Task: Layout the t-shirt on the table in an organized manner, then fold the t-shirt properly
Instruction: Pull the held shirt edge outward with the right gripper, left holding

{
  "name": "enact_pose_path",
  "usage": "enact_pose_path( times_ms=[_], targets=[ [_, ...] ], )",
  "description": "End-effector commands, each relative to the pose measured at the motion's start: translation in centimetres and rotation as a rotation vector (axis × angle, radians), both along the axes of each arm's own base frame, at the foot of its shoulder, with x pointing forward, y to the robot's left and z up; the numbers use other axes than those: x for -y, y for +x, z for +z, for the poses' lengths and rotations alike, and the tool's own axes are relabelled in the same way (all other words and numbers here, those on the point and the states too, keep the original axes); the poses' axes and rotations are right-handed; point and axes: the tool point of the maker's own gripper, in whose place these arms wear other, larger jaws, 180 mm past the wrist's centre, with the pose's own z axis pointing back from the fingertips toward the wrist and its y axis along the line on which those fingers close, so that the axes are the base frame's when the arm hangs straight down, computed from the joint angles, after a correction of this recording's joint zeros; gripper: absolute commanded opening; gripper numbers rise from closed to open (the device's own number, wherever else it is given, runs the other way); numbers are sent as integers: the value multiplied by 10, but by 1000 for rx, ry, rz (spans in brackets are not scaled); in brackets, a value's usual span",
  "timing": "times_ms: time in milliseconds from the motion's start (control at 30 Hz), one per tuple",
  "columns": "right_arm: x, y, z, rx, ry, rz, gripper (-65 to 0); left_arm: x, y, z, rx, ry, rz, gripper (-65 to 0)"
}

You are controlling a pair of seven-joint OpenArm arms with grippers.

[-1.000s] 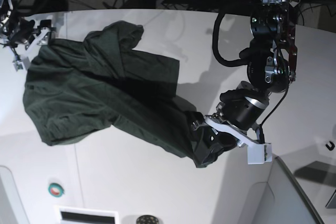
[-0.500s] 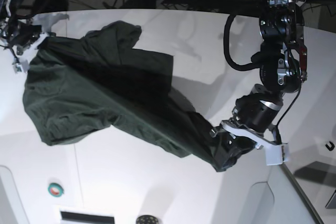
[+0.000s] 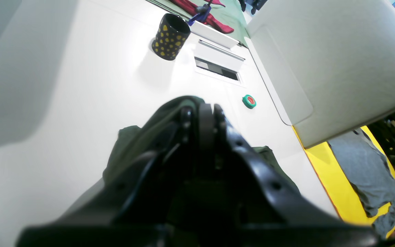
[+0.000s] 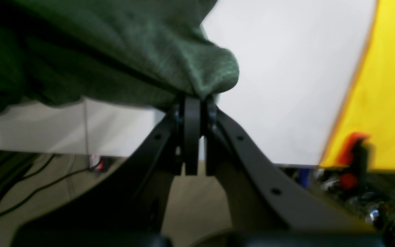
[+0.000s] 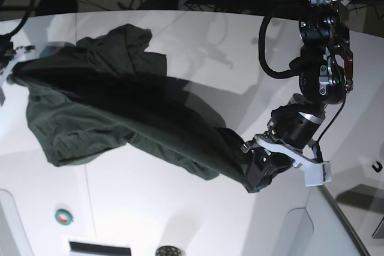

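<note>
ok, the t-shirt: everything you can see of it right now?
The t-shirt is dark green, plain, thin soft knit, heavily wrinkled. It is stretched diagonally across the white table, not flat. The left gripper is shut on one end near the front; the right gripper is shut on a bunched fold at the far end, by the table edge. The middle sags to the table, and a loose part lies crumpled on it.

Base view: a dark forest-green, wrinkly knit t-shirt [image 5: 120, 112] is stretching across the smooth white tabletop [image 5: 180, 220]. The left hand [image 5: 259, 172] is pinching one end at lower right; the right hand [image 5: 7, 67] is gripping the opposite end at the far-left edge.
</note>
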Motion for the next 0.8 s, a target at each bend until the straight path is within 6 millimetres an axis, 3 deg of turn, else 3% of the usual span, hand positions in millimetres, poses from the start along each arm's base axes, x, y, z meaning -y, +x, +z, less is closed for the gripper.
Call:
enact_pose_path(
  times_ms=[0, 267, 333, 400, 467, 533, 600, 700, 767],
  targets=[
    [5, 11, 18, 40, -43, 11, -648, -1, 3, 18, 61, -12, 6, -650],
    [8, 44, 45, 94, -79, 25, -648, -1, 3, 19, 63, -12, 5, -650],
    [-3, 56, 45, 103, -72, 67, -648, -1, 3, 19, 63, -12, 5, -650],
    [-10, 67, 33, 80, -34, 81, -636, -2, 3, 19, 63, -10, 5, -650],
    [-7, 75, 15, 36, 17, 59, -549, -1, 3, 19, 63, -13, 5, -650],
    [-5, 81, 1, 28, 60, 38, -408, -1, 3, 19, 63, -13, 5, -650],
    [-4, 82, -4, 37, 77, 34, -306, -2, 3, 19, 63, -10, 5, -650],
    [-1, 62, -13, -13, 39, 31, -314, -2, 3, 18, 61, -10, 5, -650],
    [-17, 40, -26, -46, 49, 34, -317, -2, 3, 18, 60, -9, 5, -650]
  ],
)
